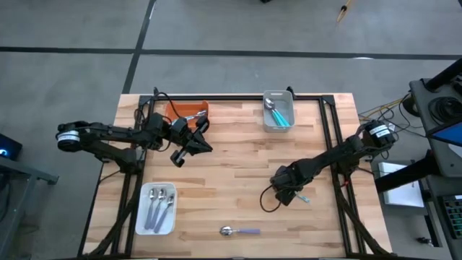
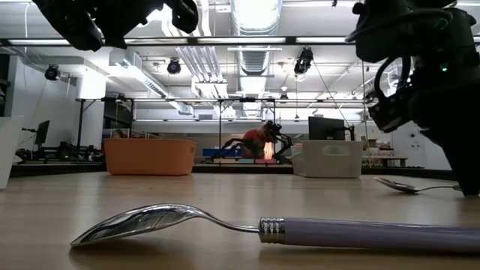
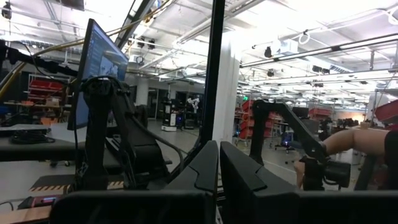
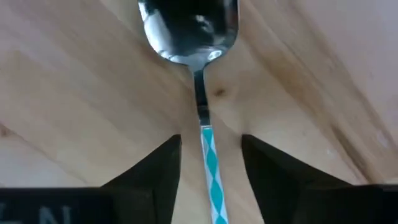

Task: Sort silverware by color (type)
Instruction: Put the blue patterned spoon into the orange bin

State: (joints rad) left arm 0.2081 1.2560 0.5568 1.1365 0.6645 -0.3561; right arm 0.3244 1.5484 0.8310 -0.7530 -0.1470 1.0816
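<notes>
Teal spoon (image 4: 210,163) lies on the desk (image 1: 238,166) between the right end effector's (image 1: 291,189) parted fingers, lined up for a grasp; left end effector (image 1: 193,148) is closed, waiting.

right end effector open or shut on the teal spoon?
Open. The right end effector has its fingers standing apart on either side of the teal spoon handle, with wood visible between.

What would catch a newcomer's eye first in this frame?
Probably the right gripper low over the table's right side, fingers open on either side of a teal-handled spoon lying flat on the wood. Next, the lavender-handled spoon alone near the front edge, which fills the low view. The left gripper hangs shut beside the orange tray at the back left.
</notes>
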